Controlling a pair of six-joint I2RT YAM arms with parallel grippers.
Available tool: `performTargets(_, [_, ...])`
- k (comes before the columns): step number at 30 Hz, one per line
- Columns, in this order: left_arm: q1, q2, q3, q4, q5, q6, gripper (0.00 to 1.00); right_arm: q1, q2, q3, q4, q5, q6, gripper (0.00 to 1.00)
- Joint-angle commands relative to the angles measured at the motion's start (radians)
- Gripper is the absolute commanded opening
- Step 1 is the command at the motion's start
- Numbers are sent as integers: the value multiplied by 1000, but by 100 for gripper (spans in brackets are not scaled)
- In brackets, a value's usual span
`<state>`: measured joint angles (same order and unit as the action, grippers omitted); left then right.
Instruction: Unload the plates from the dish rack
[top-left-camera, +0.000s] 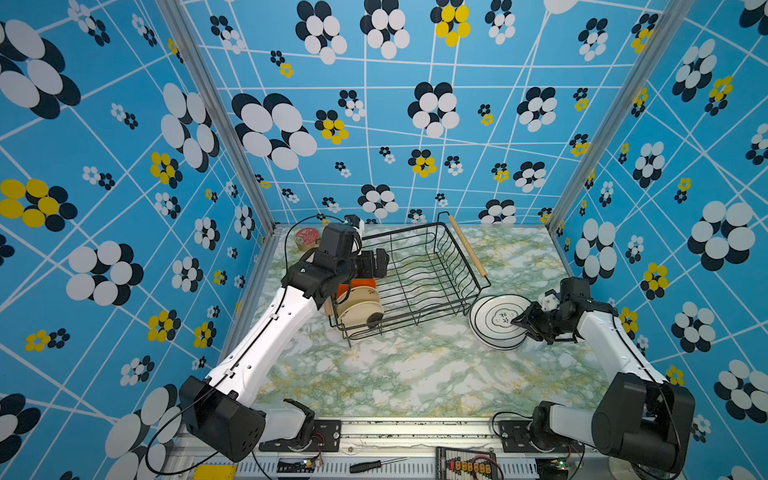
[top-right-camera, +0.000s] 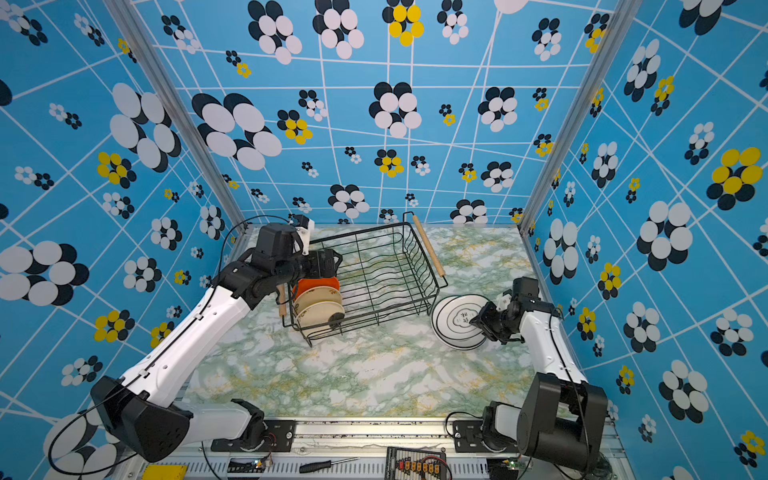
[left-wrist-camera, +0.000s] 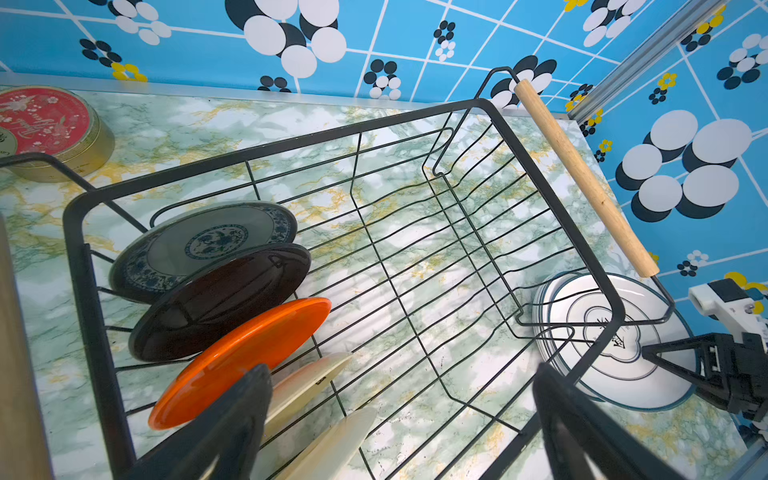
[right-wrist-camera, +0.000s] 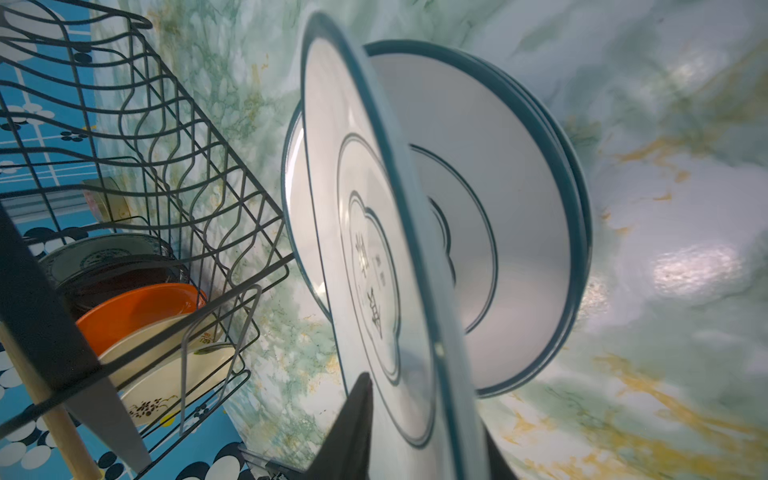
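Unloading appears short of halfway. In both top views the dish rack (top-left-camera: 419, 278) sits at the back of the marbled worktop (top-left-camera: 415, 374) with its right half bare. The left end effector (top-left-camera: 372, 270) is poised over the small plates at the rack's left end, and the right end effector (top-left-camera: 524, 323) is at the rim of a white stack (top-left-camera: 494, 320) lying on the worktop just beside the rack's near right corner. The left wrist view shows that arm's jaws spread wide and holding nothing above a leaning row slotted in the wires: a teal-patterned plate (left-wrist-camera: 203, 245), a black plate (left-wrist-camera: 220, 299), an orange plate (left-wrist-camera: 241, 361) and cream plates (left-wrist-camera: 316, 378). A red-lidded tin (left-wrist-camera: 45, 124) stands outside the rack. The right wrist view shows the top white plate (right-wrist-camera: 368, 257) tilted, far edge down on the stack, near rim between the jaws; whether they pinch that rim or stand just clear of it cannot be told. The step in hand looks like laying this plate onto the stack. Next, the right arm would need to let the rim settle flat and back off without nudging the stack. The left would need to drop onto one small plate's upper rim, close, and lift it straight out of its slot.
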<state>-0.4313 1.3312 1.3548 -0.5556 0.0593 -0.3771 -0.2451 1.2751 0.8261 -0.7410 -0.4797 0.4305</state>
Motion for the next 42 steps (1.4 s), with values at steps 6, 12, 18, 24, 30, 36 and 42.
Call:
performTargets(6, [8,-2,38,-61,-90,19,99,-5,19,-23,-10,36,-18,45])
performTargets(12, [9,-50,-9,-9,-161,49,99,-5,34,-23,-25,84,-31,57])
performTargets(18, [30,-13,56,-91,-140,47,99,-3,54,-16,-31,111,-36,61])
performTargets(24, [37,27,128,-178,-117,80,99,19,90,1,-41,134,-42,64])
performTargets(30, [42,31,129,-202,-117,108,99,61,117,28,-53,186,-34,66])
performTargets(36, [54,36,116,-210,-119,103,99,91,135,49,-68,230,-29,67])
performTargets(42, [87,69,129,-242,-66,102,99,98,141,53,-73,246,-23,70])
